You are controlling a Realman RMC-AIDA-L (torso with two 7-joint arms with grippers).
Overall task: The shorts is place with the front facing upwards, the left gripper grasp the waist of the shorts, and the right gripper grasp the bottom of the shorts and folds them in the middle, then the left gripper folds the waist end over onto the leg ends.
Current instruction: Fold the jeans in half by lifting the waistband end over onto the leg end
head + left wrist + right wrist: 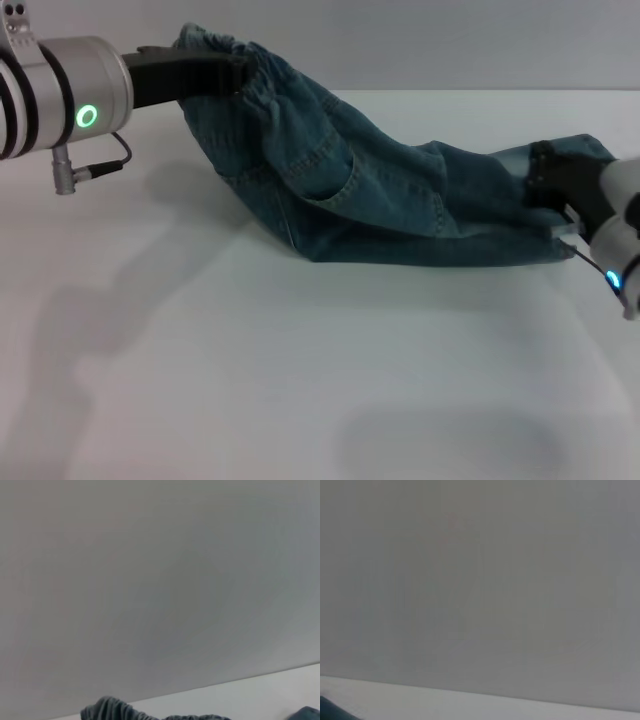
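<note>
Worktop [300,400] fills the lower frame. Shorts [370,205] hang across mid-frame, lengthwise-folded; soft, limp, fairly weighty denim. Right tool [560,185], right edge, is closing by the leg hems. Left tool [215,72], upper left, pinches the raised waistband, the firmest hold.

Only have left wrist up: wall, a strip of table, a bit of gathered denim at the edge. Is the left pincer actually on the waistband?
Observer: Yes. In the head view the left pincer is closed on the puckered waist of the shorts and holds it up off the table.
Operator: Rest of the garment?
Observer: It slopes down from the raised waist to the robot's right; the lower fold edge lies on the table.
Operator: Right arm?
Observer: The right pincer is at the leg ends, low by the table, still closing.
Operator: Already folded lengthwise?
Observer: Looks so: one narrow band of denim, a pocket facing the camera.
</note>
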